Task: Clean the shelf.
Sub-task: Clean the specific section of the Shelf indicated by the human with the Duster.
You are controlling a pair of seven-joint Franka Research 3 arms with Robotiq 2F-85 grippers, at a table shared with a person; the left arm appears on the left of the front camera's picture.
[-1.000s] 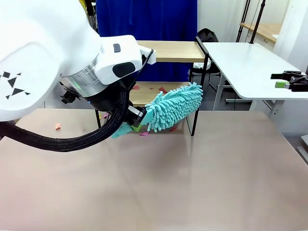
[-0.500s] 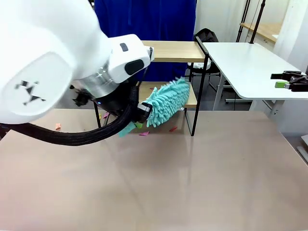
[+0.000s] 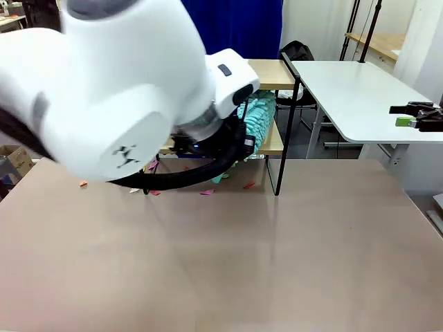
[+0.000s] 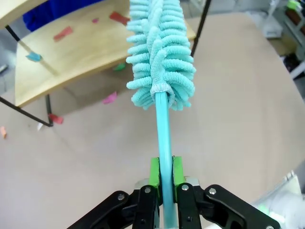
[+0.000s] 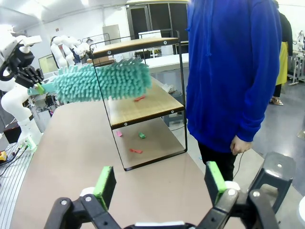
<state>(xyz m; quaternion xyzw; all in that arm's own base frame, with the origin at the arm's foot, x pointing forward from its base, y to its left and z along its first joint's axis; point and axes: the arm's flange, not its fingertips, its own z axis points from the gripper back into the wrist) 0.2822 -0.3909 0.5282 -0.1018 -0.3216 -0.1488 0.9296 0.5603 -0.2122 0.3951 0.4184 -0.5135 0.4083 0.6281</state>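
The shelf [image 3: 271,75] stands at the upper centre of the front view. The teal duster [image 4: 159,52] reaches in above its lower board, apparently not yet touching the wood. The left gripper [image 4: 163,171] clamps the duster's handle, and the right gripper [image 5: 159,183] hangs wide open. Sweep low and flat to push the paper scraps [image 4: 63,33] off the board's edge.

We see the small two-tier shelf [image 5: 143,109] as matt, pale wood boards in a thin black metal frame. The fluffy teal duster [image 4: 159,52] looks like soft, shaggy chenille cloth on a smooth, glossy plastic handle [image 4: 164,143]. The beige table [image 3: 277,256] is smooth with a dull sheen. The pink and red scraps [image 4: 110,98] look like paper.
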